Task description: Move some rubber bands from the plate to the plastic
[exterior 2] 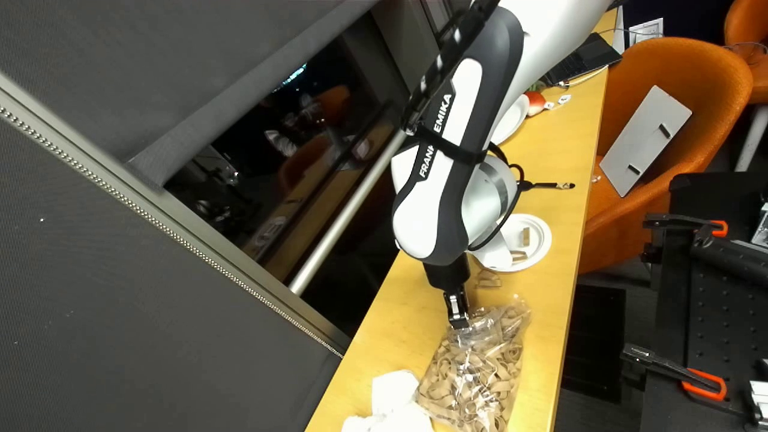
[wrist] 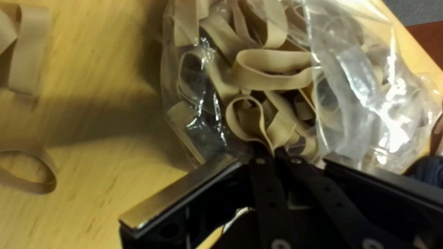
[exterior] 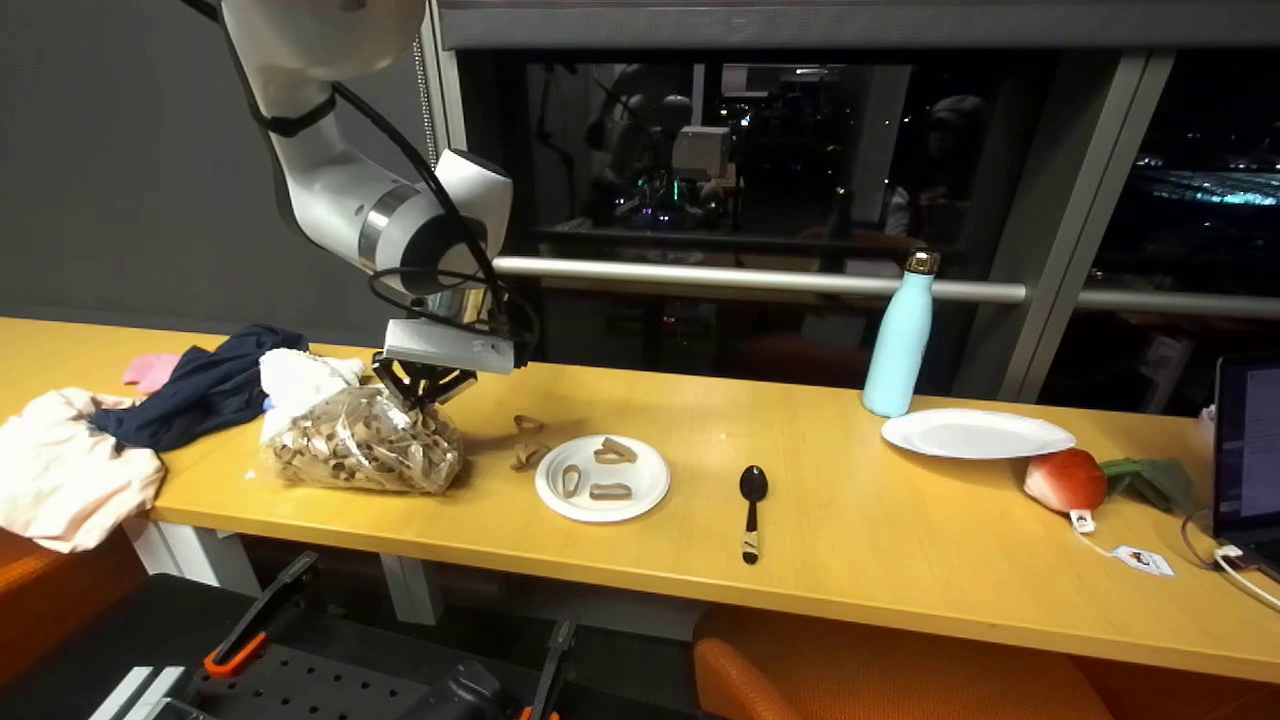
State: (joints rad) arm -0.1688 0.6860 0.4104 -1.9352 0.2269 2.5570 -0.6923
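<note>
Tool [wrist: 271, 154]: lower middle of the wrist view, its two sides drawn together and clamped on one rubber band [wrist: 238, 128]. You seem to have it by an edge, which leaves the loop jutting ahead and should let it slip free cleanly.

Plastic bag [wrist: 363, 79]: lying on its side under your tool, left of centre in an exterior view, packed with bands [exterior 2: 474, 372]. Glossy film shows on both sides of the held loop with seemingly bare bands between, so you are probably at the mouth. Whether the loop touches those below, you cannot tell.

Next move: if this is the delivery, parting the tool here would likely leave the band among the rest; watch for film snagging as you lift.

White cloth [exterior: 300, 378]: just beside the bag, perhaps backing it against your push, though that is a guess.

Loose bands [wrist: 31, 52]: left edge of the wrist view, on the surface [exterior: 900, 540], between bag and plate [exterior: 648, 475].

On the plate: three bands, centre of the frame, spread out, so you could straddle each without disturbing its neighbours.

Spoon [exterior: 752, 508]: right of the plate, well apart; no part in this, I judge.

Blue bottle [exterior: 898, 345] and white dish [exterior: 978, 433]: right side of the frame, likely outside your path.
</note>
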